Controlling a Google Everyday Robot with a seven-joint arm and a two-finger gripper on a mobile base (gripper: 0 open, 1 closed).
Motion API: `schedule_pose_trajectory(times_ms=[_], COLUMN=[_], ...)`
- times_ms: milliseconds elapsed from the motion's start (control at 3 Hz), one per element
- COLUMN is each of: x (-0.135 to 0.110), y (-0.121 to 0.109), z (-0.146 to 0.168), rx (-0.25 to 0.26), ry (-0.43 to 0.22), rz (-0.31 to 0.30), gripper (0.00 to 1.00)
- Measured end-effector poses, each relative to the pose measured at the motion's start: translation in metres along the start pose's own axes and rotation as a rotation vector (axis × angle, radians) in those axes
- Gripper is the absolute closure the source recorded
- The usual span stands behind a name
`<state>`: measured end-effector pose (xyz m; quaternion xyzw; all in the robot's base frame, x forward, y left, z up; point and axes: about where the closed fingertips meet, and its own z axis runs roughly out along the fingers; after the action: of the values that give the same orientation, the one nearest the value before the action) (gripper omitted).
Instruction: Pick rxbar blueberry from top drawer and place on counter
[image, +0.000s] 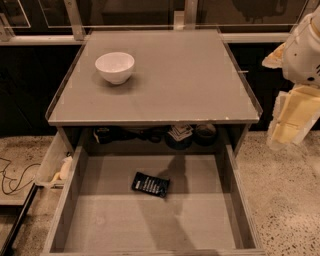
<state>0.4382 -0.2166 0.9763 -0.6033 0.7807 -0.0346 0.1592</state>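
While the top drawer (100, 225) stands pulled out toward 6 o'clock, the rxbar blueberry (150, 184) lies flat on its floor. It sits a little toward 11 o'clock from the floor's middle, well apart from every wall. It is askew, with one end toward 10 o'clock and the other toward 4 o'clock. It is a small flat rectangle in a dark navy wrapper with rows of white text.

I judge it light and slightly yielding, with a slick film skin that may slide on the smooth board. Being so low, it offers little height to catch. The best hold is probably across its short width near the middle, coming straight down and turned to match its slant. A hard squeeze seems needless and might crumple the wrapper.

The gripper (294, 116) hangs at 3 o'clock of the view, beyond the counter's right edge, white above with pale yellow parts below. It is spread wide open; the bar is not in it.

The drawer is a wide shallow box of matte grey wood with low walls. The counter (180, 85) is a flat grey square with a thin clear raised rim. A round, glossy white bowl (114, 67) sits toward its 10 o'clock corner. Dark objects (185, 134), too dim to name, crowd the recess behind the drawer. Speckled stone floor (285, 200) surrounds the cabinet.
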Motion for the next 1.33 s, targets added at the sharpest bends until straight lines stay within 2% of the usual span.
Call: schedule_pose_trajectory(times_ms=[333,667,1000,1333], x=[-0.002,-0.008,-0.016,-0.022], y=[0.001,0.011,0.030,0.043], z=[0.006,0.036,0.086,0.135], rx=[-0.003,-0.037,-0.068,-0.075], ry=[-0.002,-0.045,-0.156,-0.298], rz=[-0.006,-0.029,-0.065,-0.095], gripper=[0.00,0.00,0.00,0.00])
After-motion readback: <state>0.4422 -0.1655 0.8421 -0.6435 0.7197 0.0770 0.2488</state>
